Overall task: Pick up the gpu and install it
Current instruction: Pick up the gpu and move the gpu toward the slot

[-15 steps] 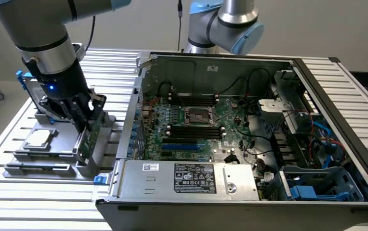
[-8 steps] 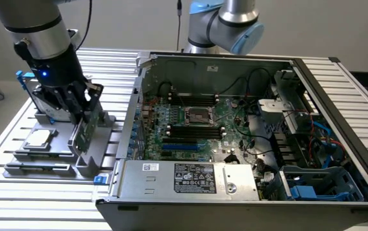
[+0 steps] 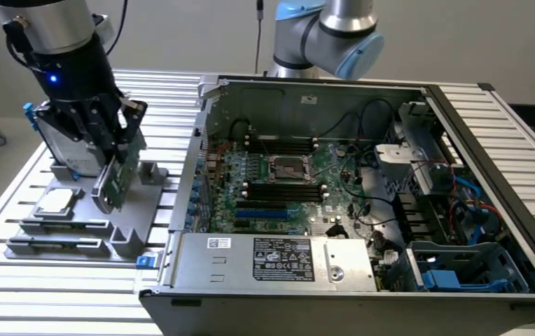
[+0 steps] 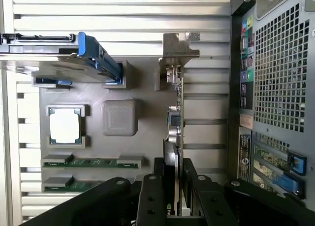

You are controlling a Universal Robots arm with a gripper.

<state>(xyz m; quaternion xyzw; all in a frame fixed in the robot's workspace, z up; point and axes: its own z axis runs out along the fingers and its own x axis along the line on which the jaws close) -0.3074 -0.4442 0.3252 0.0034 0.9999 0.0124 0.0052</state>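
An open computer case (image 3: 323, 80) is lying on the slatted bench (image 3: 519, 119), its motherboard (image 3: 277, 189) facing upward. A grey parts fixture (image 3: 80, 231) is sitting beside it on the exterior view's left. Above that fixture, the end effector (image 3: 108, 140) is being held with its fingers (image 4: 152, 196) pressed against the two flat faces of the gpu (image 3: 116, 183), gripping the card near one end. The card is being kept edge-up and slightly tilted, low over the fixture. Whether its lower edge is clear of the holder cannot be told.

In the wrist view the gpu (image 4: 178, 113) is showing edge-on, with its silver bracket (image 4: 178, 48) at the far end. It is being judged light, thin and stiff but fragile. The flat faces are looking like the soundest hold, since a pinch on the board's edge could slip or twist. A hard drive in a blue frame (image 3: 57, 140) and a small silver chip (image 3: 54, 201) are waiting nearby in the fixture.
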